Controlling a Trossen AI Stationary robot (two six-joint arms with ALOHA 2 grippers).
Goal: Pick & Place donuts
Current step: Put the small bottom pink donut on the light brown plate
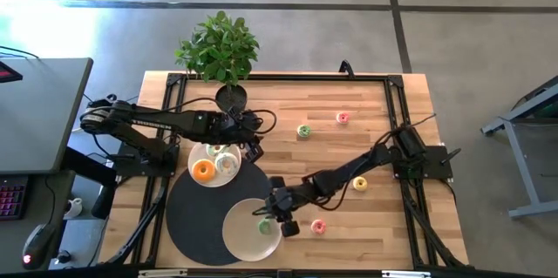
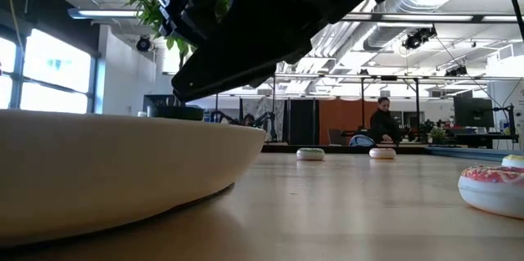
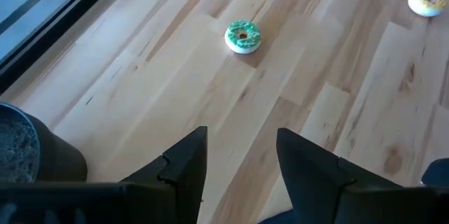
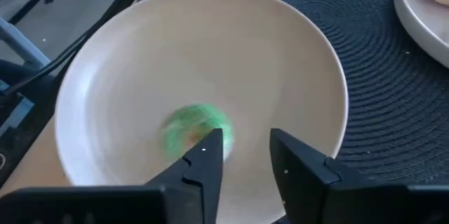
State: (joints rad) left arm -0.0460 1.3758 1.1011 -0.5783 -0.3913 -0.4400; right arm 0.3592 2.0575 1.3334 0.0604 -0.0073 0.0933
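Green donut [image 4: 195, 131] lies beneath right end effector [image 4: 245, 157].

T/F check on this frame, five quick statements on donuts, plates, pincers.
1. A green donut lies in the plate under the right pincer. True.
2. The right pincer grips that donut. False: its fingers are open, the donut lying free below.
3. The other plate holds an orange donut. True.
4. The left pincer is shut on a donut. False: open, empty.
5. The potted plant stands on the black mat. False: it stands at the table's far edge.
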